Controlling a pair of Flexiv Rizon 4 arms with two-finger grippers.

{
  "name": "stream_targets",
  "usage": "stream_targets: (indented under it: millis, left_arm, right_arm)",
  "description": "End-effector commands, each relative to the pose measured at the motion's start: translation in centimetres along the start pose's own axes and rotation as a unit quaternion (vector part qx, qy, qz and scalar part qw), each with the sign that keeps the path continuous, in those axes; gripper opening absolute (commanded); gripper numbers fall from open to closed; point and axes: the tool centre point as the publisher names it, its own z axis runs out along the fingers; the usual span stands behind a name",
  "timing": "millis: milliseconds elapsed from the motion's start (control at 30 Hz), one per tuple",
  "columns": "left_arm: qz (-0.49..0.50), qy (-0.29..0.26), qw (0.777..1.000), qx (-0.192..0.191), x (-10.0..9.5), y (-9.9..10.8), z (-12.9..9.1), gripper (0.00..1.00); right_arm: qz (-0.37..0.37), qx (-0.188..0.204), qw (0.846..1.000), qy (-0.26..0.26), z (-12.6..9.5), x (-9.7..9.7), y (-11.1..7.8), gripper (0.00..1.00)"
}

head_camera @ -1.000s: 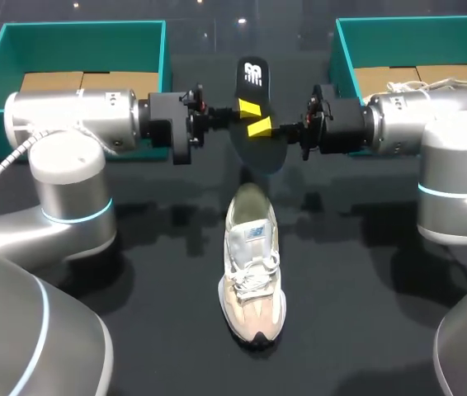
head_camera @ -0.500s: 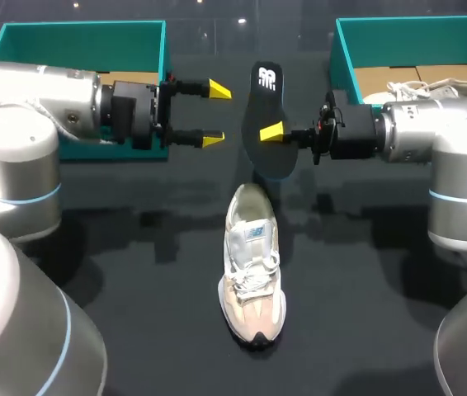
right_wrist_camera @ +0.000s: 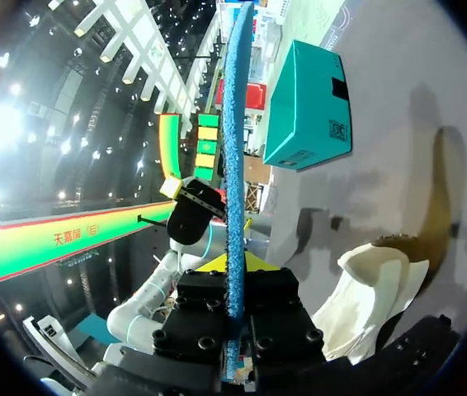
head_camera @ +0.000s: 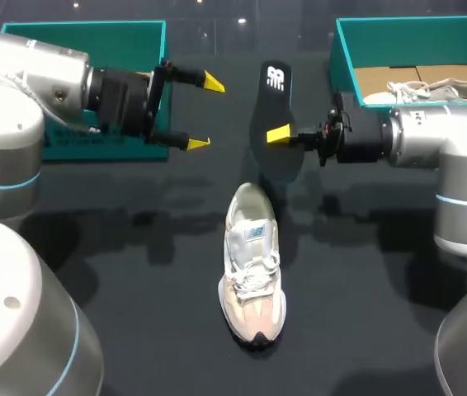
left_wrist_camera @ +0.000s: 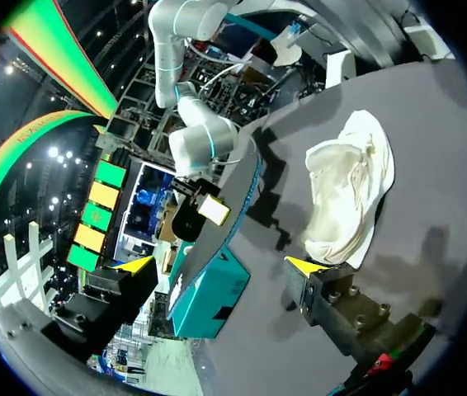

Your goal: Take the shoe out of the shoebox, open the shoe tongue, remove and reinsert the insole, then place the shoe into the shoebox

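A beige sneaker (head_camera: pixel 252 264) lies on the black table, toe toward the front edge. Above its heel the black insole (head_camera: pixel 271 115) hangs upright, my right gripper (head_camera: pixel 281 134) shut on its lower part. In the right wrist view the insole (right_wrist_camera: pixel 233 148) shows edge-on as a blue strip clamped in the right gripper (right_wrist_camera: pixel 235 268), with the sneaker (right_wrist_camera: pixel 374 280) under and beside it. My left gripper (head_camera: pixel 203 112) stands open and holds nothing, left of the insole and apart from it. The left wrist view has the left gripper (left_wrist_camera: pixel 217 264) spread wide, with the sneaker (left_wrist_camera: pixel 345 194) ahead of it.
A teal shoebox (head_camera: pixel 147 41) stands at the back left behind my left arm. A second teal shoebox (head_camera: pixel 345 45) at the back right holds another sneaker (head_camera: pixel 436 87). The first teal shoebox (left_wrist_camera: pixel 217 293) stands behind and well below the left gripper.
My left gripper has let go of the insole, opened wide and drawn back to the left. The right gripper keeps the insole, which has shifted slightly right.
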Motion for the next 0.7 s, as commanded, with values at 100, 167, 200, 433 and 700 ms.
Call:
stream_targets:
  millis: [100, 167, 200, 433, 700]
  left_arm:
    - [-0.135, 0.066, 0.987, -0.055, 2.0, -2.4, -2.3, 1.0]
    - [-0.116, 0.085, 0.987, -0.079, 2.1, -3.0, -2.9, 1.0]
    - [-0.116, 0.085, 0.987, -0.079, 2.1, -3.0, -2.9, 1.0]
    - [-0.116, 0.085, 0.987, -0.079, 2.1, -3.0, -2.9, 1.0]
    - [-0.169, 0.059, 0.98, -0.084, 3.6, -3.5, -2.4, 1.0]
  right_arm:
    - [-0.042, -0.006, 0.999, 0.006, -1.0, -0.9, 0.3, 0.0]
    - [-0.045, -0.007, 0.999, 0.004, -1.1, -1.1, 0.6, 0.0]
    - [-0.045, -0.007, 0.999, 0.004, -1.1, -1.1, 0.6, 0.0]
    - [-0.045, -0.007, 0.999, 0.004, -1.1, -1.1, 0.6, 0.0]
    - [-0.063, -0.009, 0.998, 0.024, -1.3, -1.3, 0.5, 0.0]
